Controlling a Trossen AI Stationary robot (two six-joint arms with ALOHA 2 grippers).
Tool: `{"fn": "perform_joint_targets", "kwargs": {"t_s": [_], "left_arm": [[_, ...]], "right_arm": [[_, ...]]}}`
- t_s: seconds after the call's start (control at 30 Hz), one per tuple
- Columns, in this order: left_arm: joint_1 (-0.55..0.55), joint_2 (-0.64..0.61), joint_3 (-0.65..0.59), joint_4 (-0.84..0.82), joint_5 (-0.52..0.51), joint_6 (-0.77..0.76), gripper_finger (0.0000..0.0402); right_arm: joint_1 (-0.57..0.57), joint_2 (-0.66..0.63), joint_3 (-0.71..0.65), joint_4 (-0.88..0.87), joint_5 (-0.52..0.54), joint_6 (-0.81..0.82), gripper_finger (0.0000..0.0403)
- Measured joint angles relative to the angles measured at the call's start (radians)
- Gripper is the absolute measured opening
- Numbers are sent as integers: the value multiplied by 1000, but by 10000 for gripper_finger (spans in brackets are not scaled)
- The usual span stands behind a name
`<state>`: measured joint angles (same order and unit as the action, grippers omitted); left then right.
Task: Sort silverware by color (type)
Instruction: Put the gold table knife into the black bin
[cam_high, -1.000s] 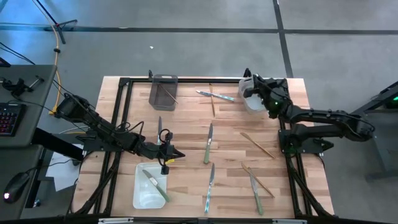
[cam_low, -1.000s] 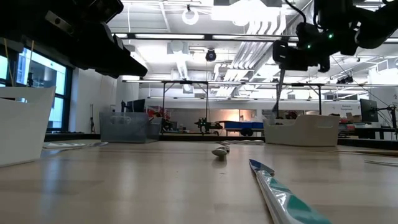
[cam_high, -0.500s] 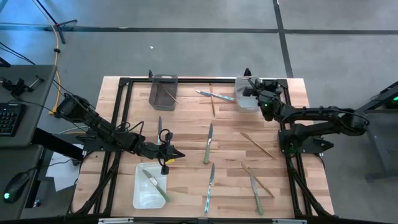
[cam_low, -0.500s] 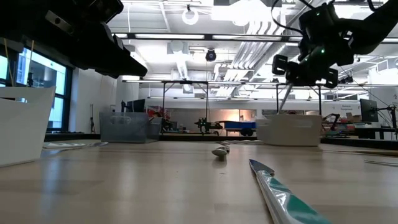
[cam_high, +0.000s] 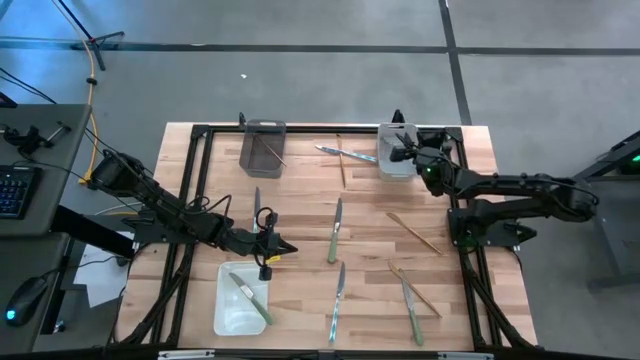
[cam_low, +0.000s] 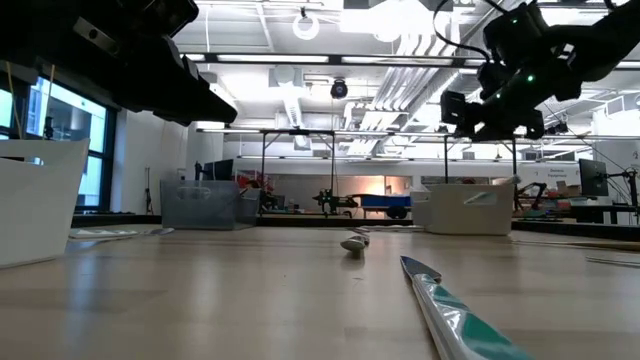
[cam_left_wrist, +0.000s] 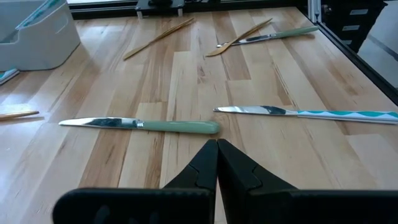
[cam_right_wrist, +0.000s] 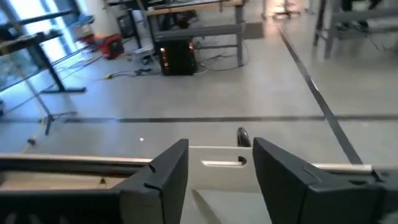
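Right gripper (cam_high: 404, 152), jaws spread and empty over the white bin (cam_high: 396, 166) at the table's far right corner, worries me: dropping lower, I could clip its rim and shove it.

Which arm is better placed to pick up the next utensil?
Left: its gripper hovers, fingers shut, near a green-handled knife. The right gripper sits open over the far bin.

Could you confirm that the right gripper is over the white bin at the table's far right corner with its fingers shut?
Not quite: the right gripper is over the white bin at that corner, but the right wrist view shows its fingers open, with a clear gap between them.
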<state>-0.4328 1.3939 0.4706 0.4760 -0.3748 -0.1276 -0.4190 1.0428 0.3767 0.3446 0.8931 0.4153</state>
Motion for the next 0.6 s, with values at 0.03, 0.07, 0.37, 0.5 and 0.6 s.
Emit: {"fn": "perform_joint_targets", "kwargs": {"t_s": [0.03,0.07,0.37,0.5,0.6], "left_arm": [[0,0,0,0,0,0,0],[0,0,0,0,0,0,0],[0,0,0,0,0,0,0],[0,0,0,0,-1,0,0],[0,0,0,0,-1,0,0]], "right_arm": [[5,-12,1,-4,-16,-23,160],[9,-25,1,-9,-34,-42,156],[-73,-60,88,-273,-339,-120,28],[-166,1,203,-485,-415,-137,12],[-273,80,273,-570,-523,-177,16]]}}
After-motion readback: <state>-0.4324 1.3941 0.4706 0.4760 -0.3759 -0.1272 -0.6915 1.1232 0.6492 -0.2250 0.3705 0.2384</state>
